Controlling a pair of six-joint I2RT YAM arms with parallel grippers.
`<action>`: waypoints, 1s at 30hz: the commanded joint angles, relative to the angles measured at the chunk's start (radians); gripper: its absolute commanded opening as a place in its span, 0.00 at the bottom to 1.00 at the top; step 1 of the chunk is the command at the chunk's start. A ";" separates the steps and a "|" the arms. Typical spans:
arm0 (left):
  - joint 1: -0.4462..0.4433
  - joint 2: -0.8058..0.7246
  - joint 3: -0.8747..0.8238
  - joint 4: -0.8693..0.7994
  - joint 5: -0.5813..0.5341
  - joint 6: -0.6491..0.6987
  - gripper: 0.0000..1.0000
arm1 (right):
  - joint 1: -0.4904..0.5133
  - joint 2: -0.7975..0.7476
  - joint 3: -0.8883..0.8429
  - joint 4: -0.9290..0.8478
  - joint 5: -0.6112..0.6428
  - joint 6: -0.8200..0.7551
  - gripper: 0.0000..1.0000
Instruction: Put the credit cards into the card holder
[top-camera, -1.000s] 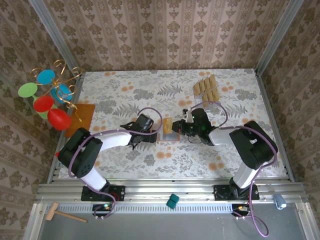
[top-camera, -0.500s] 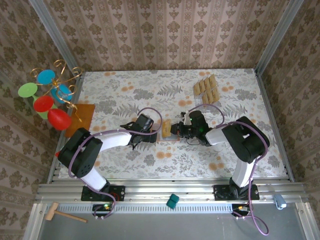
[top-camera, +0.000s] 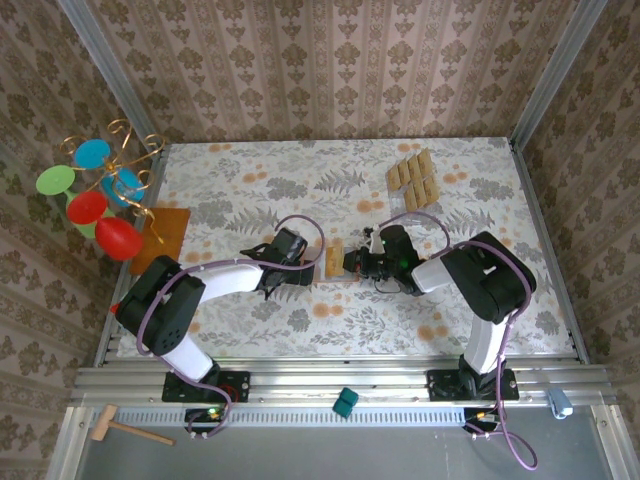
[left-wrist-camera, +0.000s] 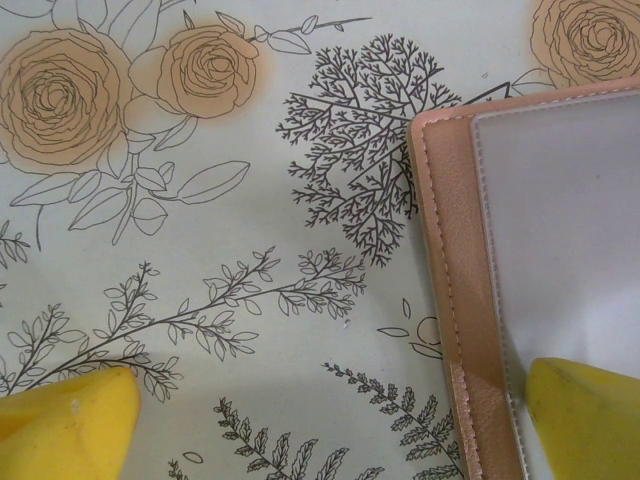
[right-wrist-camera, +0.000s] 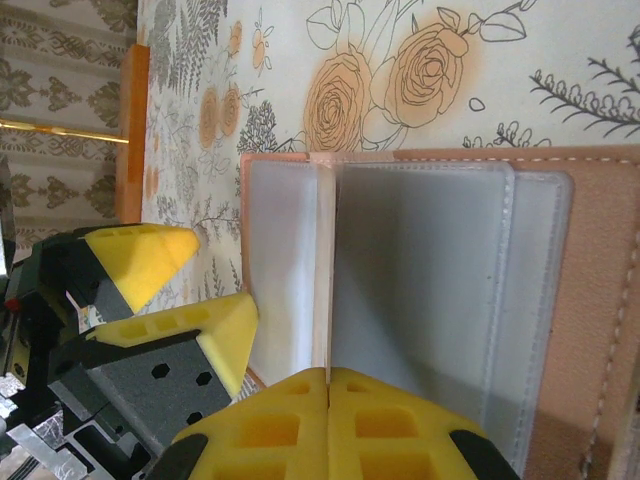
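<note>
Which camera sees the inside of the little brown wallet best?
The right wrist view: the salmon-brown leather card holder lies open, its grey pockets plain to see. The left wrist view catches one corner of it; the top view shows it tiny.

You are reaching both arms inward from their bases, forearms lying low, wrists facing each other near the middle. Your left gripper (top-camera: 315, 265) is standing wide open, its yellow fingertips (left-wrist-camera: 65, 420) spread well apart and pointing downward. Your right gripper (top-camera: 348, 263) is pressing its yellow pads (right-wrist-camera: 400, 425) tight together, pinching an upright gold credit card, and sitting just beside the left one.
</note>
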 joint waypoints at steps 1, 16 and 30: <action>0.007 -0.001 -0.022 -0.066 -0.022 0.006 1.00 | -0.008 0.013 -0.021 0.028 -0.005 -0.005 0.00; 0.008 0.000 -0.021 -0.063 -0.021 0.008 1.00 | -0.017 0.036 -0.027 0.043 -0.033 -0.003 0.00; 0.007 0.002 -0.022 -0.059 -0.020 0.008 1.00 | -0.017 0.064 -0.013 0.062 -0.068 0.008 0.00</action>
